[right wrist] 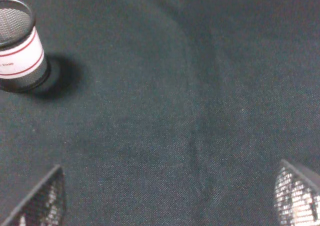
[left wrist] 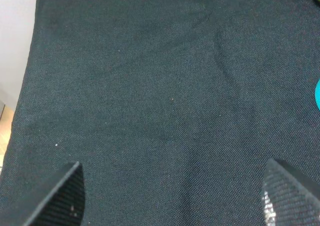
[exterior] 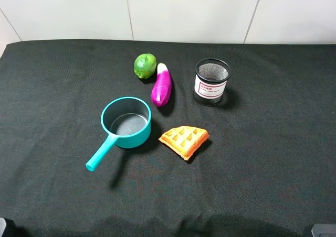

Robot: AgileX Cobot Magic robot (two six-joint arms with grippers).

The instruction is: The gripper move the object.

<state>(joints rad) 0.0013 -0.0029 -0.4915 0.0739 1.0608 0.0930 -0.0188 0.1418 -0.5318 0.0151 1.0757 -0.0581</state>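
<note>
Black cloth-covered table: five items.

- Small teal toy saucepan, grey inside, upright left of centre; long straight handle pointing toward the near left.
- Orange waffle wedge, just right of the saucepan, apart.
- Purple toy eggplant, behind the saucepan.
- Green lime, touching the eggplant's white tip.
- Black mesh cup, white label, upright, right of the eggplant.

Left gripper: fingers wide apart, holding nothing, over bare cloth.
Right gripper: fingers wide apart, holding nothing.
</note>
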